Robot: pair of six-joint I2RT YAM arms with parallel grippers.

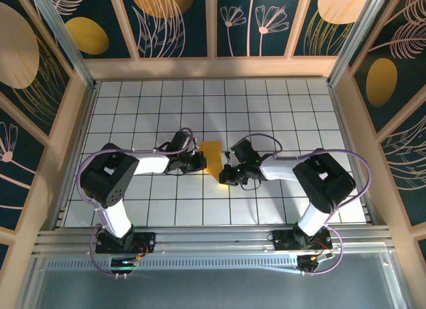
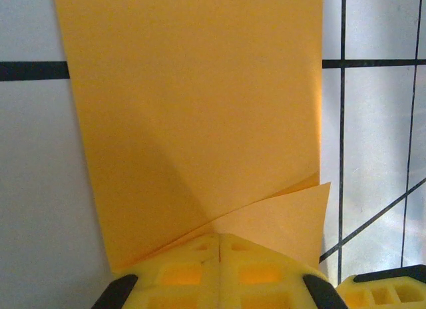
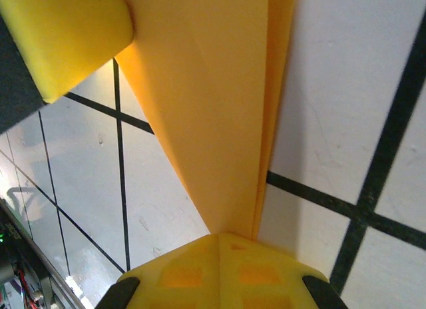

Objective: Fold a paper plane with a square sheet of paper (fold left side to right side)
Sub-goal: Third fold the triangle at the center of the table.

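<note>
Sheet of paper [image 1: 213,156], orange-yellow and already folded into a narrow tapering shape, lay near the middle of the white tiled surface [image 1: 279,102], between the two arms' tips. In the top view its wider end pointed away from the arm bases and its narrow end pointed toward them.

The left pincer [image 1: 200,162] sat just left of the sheet, touching its edge. In the left wrist view, this pincer [image 2: 218,252] was clenched, its yellow fingers [image 2: 180,272] pressed together with no gap. A diagonal crease and the corner of a lower flap of the sheet [image 2: 200,109] ran in under the tips. Whether a layer was caught between them could not be told.

The right pincer [image 1: 225,173] met the sheet's narrow end from the right. In the right wrist view, this pincer [image 3: 219,252] was also clenched. Two layers of the sheet [image 3: 213,109] converged into the seam between its fingers [image 3: 263,272], so it was grasping the paper there. The left pincer's yellow finger [image 3: 66,36] rested against the sheet's far side.
</note>
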